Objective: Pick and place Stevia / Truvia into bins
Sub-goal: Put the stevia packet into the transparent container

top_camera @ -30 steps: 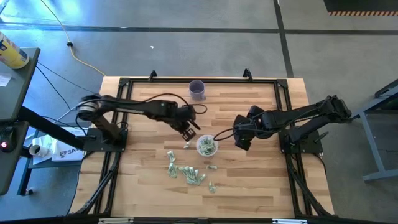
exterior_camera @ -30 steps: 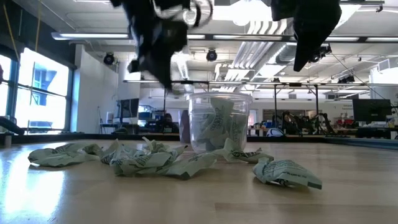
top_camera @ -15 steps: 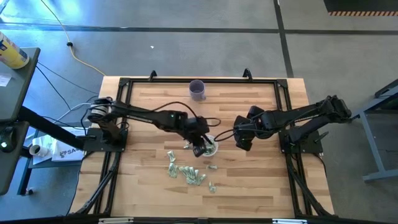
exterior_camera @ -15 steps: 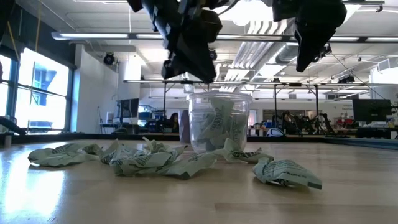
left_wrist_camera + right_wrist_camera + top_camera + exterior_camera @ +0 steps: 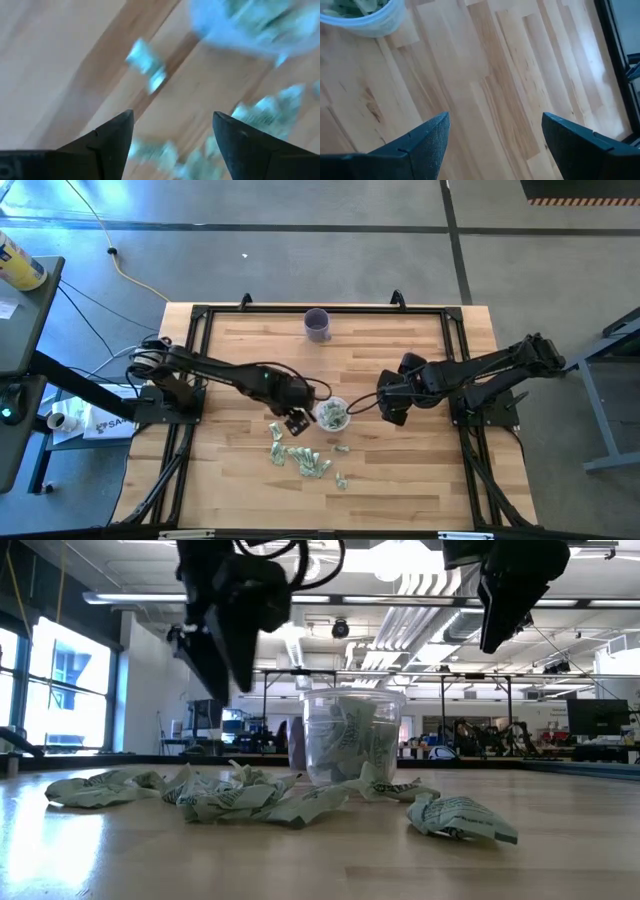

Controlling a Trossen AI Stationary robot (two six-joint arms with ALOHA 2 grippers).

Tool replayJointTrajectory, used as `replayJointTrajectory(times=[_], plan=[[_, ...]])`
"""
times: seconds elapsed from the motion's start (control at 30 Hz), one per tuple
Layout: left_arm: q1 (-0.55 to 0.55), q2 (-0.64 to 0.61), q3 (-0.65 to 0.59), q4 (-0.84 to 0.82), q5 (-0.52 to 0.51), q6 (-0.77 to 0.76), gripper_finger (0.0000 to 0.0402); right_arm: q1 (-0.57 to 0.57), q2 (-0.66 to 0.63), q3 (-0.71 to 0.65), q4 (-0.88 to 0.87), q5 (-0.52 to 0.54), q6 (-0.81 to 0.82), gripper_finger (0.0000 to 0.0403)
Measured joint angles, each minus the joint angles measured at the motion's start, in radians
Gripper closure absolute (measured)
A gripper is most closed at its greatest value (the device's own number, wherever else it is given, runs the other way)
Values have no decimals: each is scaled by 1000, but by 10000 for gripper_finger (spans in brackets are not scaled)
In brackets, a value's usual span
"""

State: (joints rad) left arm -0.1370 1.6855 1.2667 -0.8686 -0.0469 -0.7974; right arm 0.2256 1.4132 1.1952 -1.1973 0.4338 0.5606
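Two dark arms work a wooden surface (image 5: pixel 420 450) around one clear cup (image 5: pixel 332 415), which stands near the middle and is partly filled with green-and-white Stevia sachets (image 5: pixel 350 740). Left of the cup, the left end effector (image 5: pixel 297 421) hangs above the surface just beside it, fingers spread wide and holding nothing; its wrist view shows only bare wood and loose packets between them. In front of the cup lies a scatter of loose sachets (image 5: pixel 305 459), roughly eight or nine, crumpled and overlapping too much for a sure count. Behind the cup, near the far edge, stands one purple cup (image 5: pixel 317 324). Right of the clear cup, the right end effector (image 5: pixel 393 414) hovers close by, its fingers likewise apart and empty.
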Motion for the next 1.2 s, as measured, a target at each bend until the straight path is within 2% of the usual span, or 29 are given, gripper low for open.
replayJointTrajectory(times=[0.07,0.13,0.43,0.63,0.77,1.03,1.2], plan=[[-26,0,-56,146,-19,19,96,0,0,0,-1,4,0,96],[-58,0,-103,237,-84,32,101,0,0,0,-6,2,0,96],[-75,1,-254,378,-224,33,128,0,0,0,-21,6,0,96],[-73,1,-328,543,-247,58,137,0,0,0,-21,7,1,96],[-73,2,-365,564,-264,59,138,0,0,0,-22,15,16,96],[-74,81,-377,587,-319,64,141,-4,0,0,-24,35,25,96],[-75,100,-377,635,-376,75,186,-5,0,0,-30,35,43,96]])
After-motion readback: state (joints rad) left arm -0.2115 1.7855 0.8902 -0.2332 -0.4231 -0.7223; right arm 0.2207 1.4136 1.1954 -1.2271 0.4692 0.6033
